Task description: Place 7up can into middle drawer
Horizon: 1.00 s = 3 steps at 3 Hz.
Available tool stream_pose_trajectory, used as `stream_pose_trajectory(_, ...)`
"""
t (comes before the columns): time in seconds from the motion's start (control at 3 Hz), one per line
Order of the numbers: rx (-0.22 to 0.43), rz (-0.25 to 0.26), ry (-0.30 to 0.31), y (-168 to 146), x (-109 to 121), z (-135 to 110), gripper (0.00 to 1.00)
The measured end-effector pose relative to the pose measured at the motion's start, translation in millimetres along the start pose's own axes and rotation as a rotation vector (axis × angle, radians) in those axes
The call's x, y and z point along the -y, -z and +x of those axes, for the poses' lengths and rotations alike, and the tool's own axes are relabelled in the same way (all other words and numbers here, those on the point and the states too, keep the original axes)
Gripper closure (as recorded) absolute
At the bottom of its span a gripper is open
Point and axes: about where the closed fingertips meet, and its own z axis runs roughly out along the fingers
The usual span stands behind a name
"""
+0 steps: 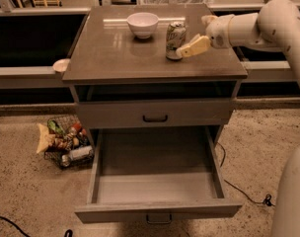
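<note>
The 7up can, pale white and green with a silver top, stands upright on the cabinet top, right of the white bowl. My gripper reaches in from the right at can height. It is open, its yellowish near finger lies against the can's right front side, and it does not hold the can. The middle drawer is pulled fully out below and nothing lies inside it. The upper drawer front with its black bar handle is closed.
A wire basket of snacks and bottles sits on the floor left of the open drawer. A small round object sticks out at the cabinet's left edge. A cable runs over the floor at the right.
</note>
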Motion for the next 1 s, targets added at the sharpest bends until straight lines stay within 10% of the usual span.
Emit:
stream_pose_trajectory(0.67, 0.115, -0.008, -0.059, -39, 4, -18, 0.04)
stream_pose_trajectory(1.0, 0.133, -0.015, -0.073, -46, 3, -20, 0.26)
